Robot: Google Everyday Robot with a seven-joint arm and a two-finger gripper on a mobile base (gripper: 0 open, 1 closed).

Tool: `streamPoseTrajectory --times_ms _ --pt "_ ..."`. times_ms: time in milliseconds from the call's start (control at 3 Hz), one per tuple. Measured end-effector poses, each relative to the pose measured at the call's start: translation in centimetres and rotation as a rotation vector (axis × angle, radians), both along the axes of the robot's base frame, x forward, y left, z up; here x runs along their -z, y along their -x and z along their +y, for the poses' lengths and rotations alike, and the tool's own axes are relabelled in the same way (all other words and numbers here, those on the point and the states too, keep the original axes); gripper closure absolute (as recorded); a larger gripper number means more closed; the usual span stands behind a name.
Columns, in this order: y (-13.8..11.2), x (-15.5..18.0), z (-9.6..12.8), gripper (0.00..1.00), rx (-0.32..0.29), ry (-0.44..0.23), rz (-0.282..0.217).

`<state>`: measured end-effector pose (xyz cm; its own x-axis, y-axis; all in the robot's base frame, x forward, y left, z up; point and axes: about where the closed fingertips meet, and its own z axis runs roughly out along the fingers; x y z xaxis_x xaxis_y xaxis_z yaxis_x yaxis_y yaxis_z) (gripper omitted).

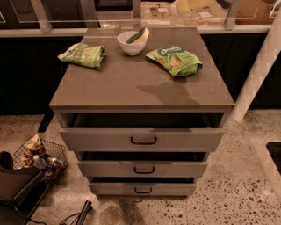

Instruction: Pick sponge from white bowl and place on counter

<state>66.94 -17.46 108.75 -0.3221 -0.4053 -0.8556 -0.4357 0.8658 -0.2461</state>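
The sponge (138,35), dark green over pale yellow, leans tilted in the white bowl (130,47) with one end sticking up over the rim. The bowl stands at the back middle of the grey-brown counter (131,83). My gripper (193,4) shows only as a pale shape at the top edge, behind and to the right of the bowl, well apart from it. It holds nothing that I can see. Its shadow lies on the counter's front right.
A green snack bag (83,55) lies left of the bowl and another (175,60) right of it. The three drawers (142,139) stand slightly pulled out. A wire basket (37,156) sits on the floor at left. A white post (259,74) stands at right.
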Motion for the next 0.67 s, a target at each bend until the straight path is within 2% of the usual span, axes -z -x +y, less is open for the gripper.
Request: streamPoseTrajectory --times_ms 333,667 --pt "-0.5 0.4 0.3 0.0 0.009 -0.009 0.005" --pt "-5.6 4.4 3.1 0.0 0.064 -0.018 0.034"
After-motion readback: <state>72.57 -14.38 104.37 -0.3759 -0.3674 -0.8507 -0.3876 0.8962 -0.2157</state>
